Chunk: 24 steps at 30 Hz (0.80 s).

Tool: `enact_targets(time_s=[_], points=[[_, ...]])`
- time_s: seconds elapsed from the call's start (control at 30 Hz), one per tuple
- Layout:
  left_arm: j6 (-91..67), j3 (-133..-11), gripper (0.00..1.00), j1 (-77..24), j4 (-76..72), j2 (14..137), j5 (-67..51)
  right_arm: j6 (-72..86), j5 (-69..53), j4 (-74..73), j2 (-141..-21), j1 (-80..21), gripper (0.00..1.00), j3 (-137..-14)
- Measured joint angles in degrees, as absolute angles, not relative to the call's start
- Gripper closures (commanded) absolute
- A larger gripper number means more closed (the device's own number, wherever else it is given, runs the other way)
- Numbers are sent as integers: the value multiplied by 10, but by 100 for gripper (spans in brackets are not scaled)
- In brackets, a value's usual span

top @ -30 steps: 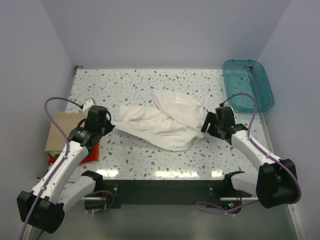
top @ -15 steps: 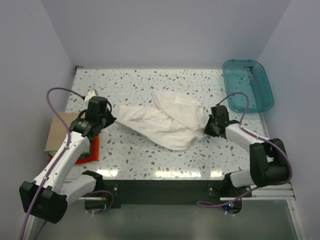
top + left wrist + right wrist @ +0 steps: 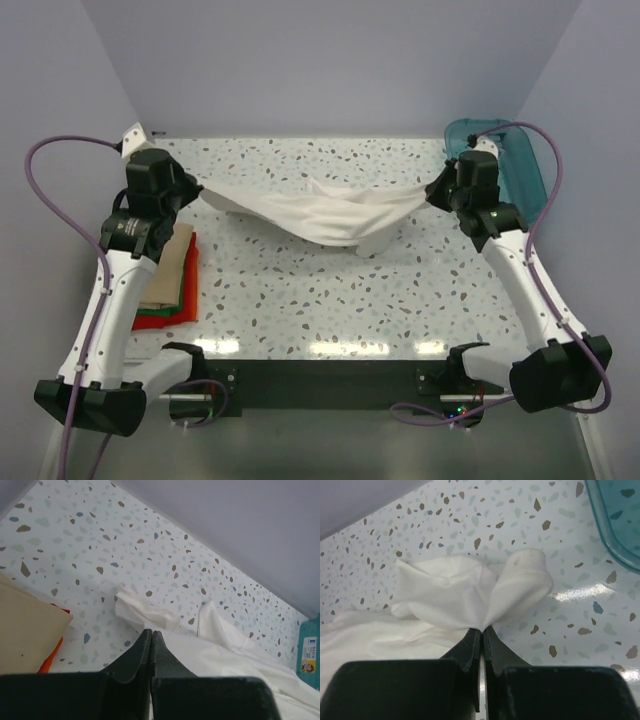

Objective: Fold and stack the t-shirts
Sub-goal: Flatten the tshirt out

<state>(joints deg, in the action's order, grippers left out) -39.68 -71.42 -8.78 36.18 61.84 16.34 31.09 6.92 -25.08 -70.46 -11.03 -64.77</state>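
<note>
A large white t-shirt [image 3: 320, 212] hangs stretched between my two grippers above the far half of the table. My left gripper [image 3: 198, 189] is shut on its left end, where a bunch of cloth [image 3: 142, 612] pokes past the tips [image 3: 151, 631]. My right gripper [image 3: 434, 192] is shut on its right end, and the cloth [image 3: 470, 597] fans out from the tips [image 3: 482, 628]. A stack of folded t-shirts lies at the left edge: tan [image 3: 170, 268] on top, a green one's edge [image 3: 186, 282] and red [image 3: 165, 318] under it.
A teal plastic bin [image 3: 520, 175] stands at the far right corner, partly behind my right arm. The speckled table [image 3: 330, 300] runs to walls at the back and on both sides.
My right gripper has closed on the shirt's right end. Both arms have risen and moved back and apart, lifting the white shirt off the table and pulling it taut.
</note>
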Motion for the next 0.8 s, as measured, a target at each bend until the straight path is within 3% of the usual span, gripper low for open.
enact_targets(time_s=[0.5, 0.63, 0.7, 0.77, 0.8], points=[[-368, -785, 100, -78, 370, 599, 170, 277, 95, -342, -685, -100, 99, -813], [-368, -770, 100, -77, 353, 620, 162, 273, 88, -337, -735, -94, 85, -827], [-368, -749, 100, -76, 342, 635, 156, 276, 73, -332, -777, -83, 56, -823], [-368, -721, 100, -73, 330, 654, 149, 274, 53, -318, -820, -66, 38, -806], [-368, -708, 100, -72, 328, 662, 147, 275, 47, -315, -835, -60, 34, -795]])
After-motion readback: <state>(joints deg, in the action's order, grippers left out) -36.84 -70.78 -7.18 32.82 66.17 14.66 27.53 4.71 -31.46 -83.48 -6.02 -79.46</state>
